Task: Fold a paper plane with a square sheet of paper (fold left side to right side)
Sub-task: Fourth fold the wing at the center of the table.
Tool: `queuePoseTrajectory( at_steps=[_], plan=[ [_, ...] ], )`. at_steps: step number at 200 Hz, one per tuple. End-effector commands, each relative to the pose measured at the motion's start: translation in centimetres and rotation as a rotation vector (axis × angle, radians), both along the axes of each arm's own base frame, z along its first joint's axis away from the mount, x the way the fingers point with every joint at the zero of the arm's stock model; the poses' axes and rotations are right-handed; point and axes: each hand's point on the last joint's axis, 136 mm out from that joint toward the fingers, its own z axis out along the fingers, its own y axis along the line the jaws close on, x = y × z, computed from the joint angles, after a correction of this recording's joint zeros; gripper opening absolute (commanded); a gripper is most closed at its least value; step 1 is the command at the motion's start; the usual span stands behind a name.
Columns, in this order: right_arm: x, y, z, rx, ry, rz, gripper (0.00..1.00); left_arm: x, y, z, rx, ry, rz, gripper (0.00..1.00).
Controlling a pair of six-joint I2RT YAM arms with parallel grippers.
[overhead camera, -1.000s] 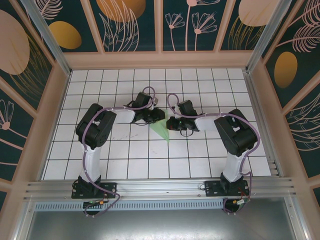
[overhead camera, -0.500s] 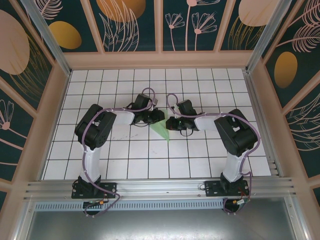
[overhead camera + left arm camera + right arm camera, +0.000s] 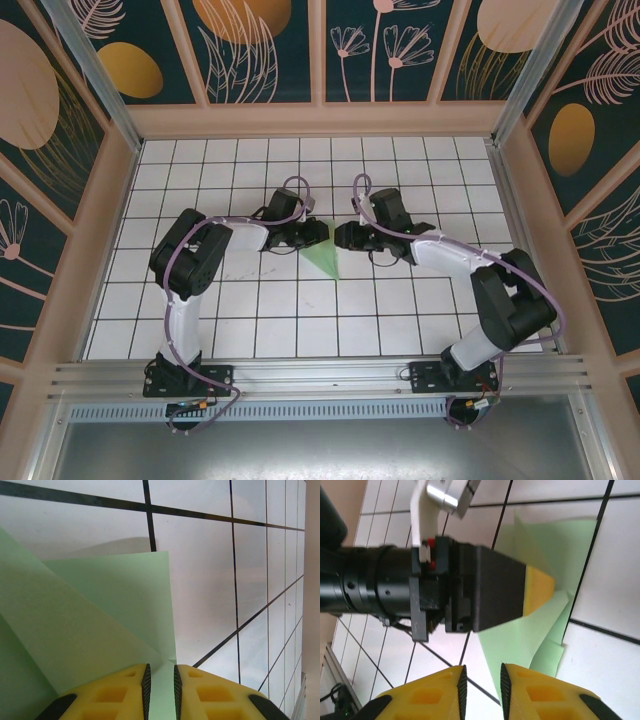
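Pale-green sheet of paper (image 3: 322,262), folded to a wedge, lies near the middle of the white gridded table (image 3: 250,320), a little toward the far edge. The left gripper (image 3: 318,233) sits at the sheet's far end and the right gripper (image 3: 341,237) just beside it. Left wrist: yellow fingers (image 3: 115,695) slightly apart over a paper layer, with folded flaps spreading ahead. Right wrist: fingers (image 3: 545,700) slightly apart with nothing between them, the sheet just ahead, and the left gripper's yellow tip over it.
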Motion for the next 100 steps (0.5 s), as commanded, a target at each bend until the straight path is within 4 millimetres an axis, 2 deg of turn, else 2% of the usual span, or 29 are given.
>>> queuePoseTrajectory(
  at_steps=[1,40,74,100],
  plan=[
    [-1.3,0.0,-2.1,-0.002,0.093,0.003,0.37,-2.7,2.8,-5.1,0.16,0.126,0.028,0.24],
    [-2.5,1.4,-3.8,-0.048,0.124,0.056,0.37,-2.7,2.8,-5.0,0.159,0.126,0.03,0.24],
    [-3.7,2.0,-3.0,0.005,0.112,0.098,0.2,-2.6,2.7,-4.9,0.16,0.124,0.029,0.24],
    [-4.6,3.4,-3.2,0.052,0.143,0.16,0.18,-2.6,2.8,-4.9,0.161,0.122,0.029,0.24]
  ],
)
